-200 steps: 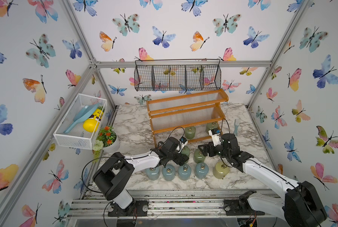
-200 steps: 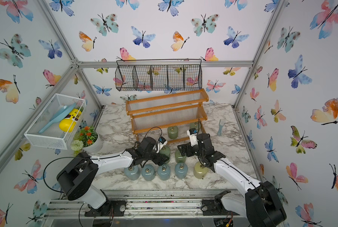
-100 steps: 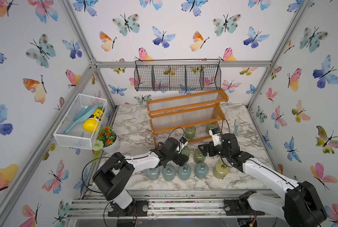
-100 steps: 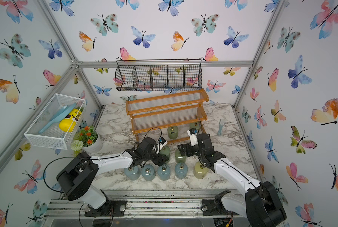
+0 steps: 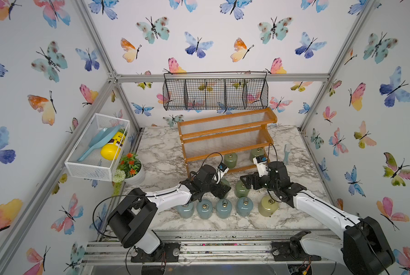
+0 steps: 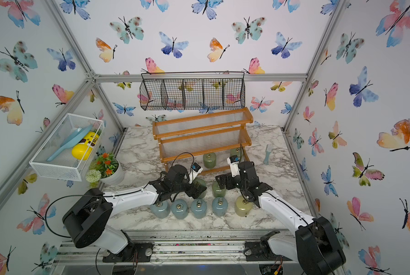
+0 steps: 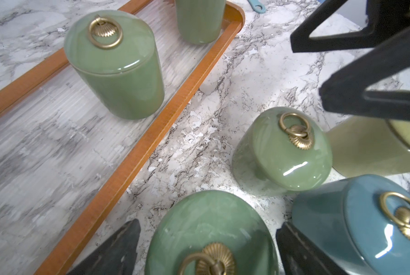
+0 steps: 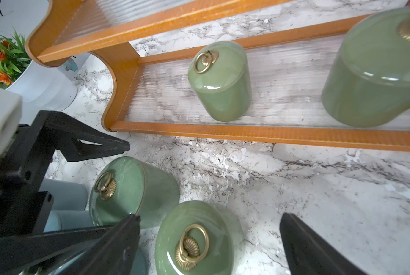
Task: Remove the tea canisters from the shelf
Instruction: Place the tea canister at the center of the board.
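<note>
The wooden shelf (image 5: 225,135) holds two green tea canisters (image 5: 230,160) (image 5: 257,153) on its bottom tier. In front of it on the marble stand two more green canisters. My left gripper (image 7: 208,250) is open astride one of them (image 7: 211,235), with marble showing beside both fingers. My right gripper (image 8: 211,245) is open astride the other one (image 8: 194,240), also with gaps. In both top views the grippers (image 5: 219,188) (image 5: 245,182) sit side by side over this pair. Nearer the front, several blue-grey canisters (image 5: 223,208) and a pale yellow canister (image 5: 267,206) form a row.
A potted plant (image 5: 131,169) stands at the left of the table. A white mesh basket (image 5: 96,145) on the left wall holds a yellow bottle and a blue scoop. A black wire basket (image 5: 215,91) hangs above the shelf. A small pale blue utensil lies right of the shelf.
Both grippers have opened wider near the green canisters, which still stand on the table. The arms have barely moved.
</note>
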### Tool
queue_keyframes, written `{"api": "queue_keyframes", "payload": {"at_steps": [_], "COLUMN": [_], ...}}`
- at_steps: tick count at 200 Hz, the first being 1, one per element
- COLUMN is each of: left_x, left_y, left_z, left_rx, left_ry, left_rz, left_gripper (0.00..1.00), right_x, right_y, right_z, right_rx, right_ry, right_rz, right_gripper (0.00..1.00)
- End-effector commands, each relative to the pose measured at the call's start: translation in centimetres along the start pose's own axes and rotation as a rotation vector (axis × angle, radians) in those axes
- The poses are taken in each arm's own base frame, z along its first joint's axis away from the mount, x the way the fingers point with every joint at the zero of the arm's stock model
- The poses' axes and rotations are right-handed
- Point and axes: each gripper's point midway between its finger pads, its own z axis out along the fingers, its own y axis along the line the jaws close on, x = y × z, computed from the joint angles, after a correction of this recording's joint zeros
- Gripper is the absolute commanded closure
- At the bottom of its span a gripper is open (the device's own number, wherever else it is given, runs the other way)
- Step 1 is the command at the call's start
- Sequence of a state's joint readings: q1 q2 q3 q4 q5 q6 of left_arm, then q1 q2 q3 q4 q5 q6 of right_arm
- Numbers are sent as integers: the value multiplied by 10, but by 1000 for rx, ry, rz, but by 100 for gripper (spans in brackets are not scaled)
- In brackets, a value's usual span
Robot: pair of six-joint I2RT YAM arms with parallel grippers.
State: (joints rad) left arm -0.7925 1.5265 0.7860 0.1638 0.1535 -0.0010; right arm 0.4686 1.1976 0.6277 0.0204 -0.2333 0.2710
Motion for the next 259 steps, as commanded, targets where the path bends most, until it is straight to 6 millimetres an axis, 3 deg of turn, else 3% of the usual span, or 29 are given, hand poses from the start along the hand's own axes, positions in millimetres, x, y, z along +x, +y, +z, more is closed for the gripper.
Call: {"api": "queue_keyframes", "payload": {"at_steps": [1,52,80,108,203,259], "left_x": [-29,-58,-59,-51,-27,-18], "left_y": [-1,7,12,19,37,41], "left_z": [-19,-52,-69,-85,-125,-132], "left_rx": [-16,-90,-132,-174,-291,-316], "left_ry": [-81,-153,-194,-223,-290,-304], "left_rz": [24,12,-25,-52,-123,-133], "left_gripper": [5,3,3,1,1,2], "right_x": [-19,-49,-66,-80,-93,-98], "right_y": [-6,-52,-85,-103,-125,-136], "right_z": [-9,-17,-13,3,44,59], "right_rx": [40,146,188,208,184,201], "right_ry": [-41,-76,-102,-94,-89,-86], "right_rz": [-22,-40,-34,-71,-106,-106], "right_gripper": [1,1,1,0,0,0]}}
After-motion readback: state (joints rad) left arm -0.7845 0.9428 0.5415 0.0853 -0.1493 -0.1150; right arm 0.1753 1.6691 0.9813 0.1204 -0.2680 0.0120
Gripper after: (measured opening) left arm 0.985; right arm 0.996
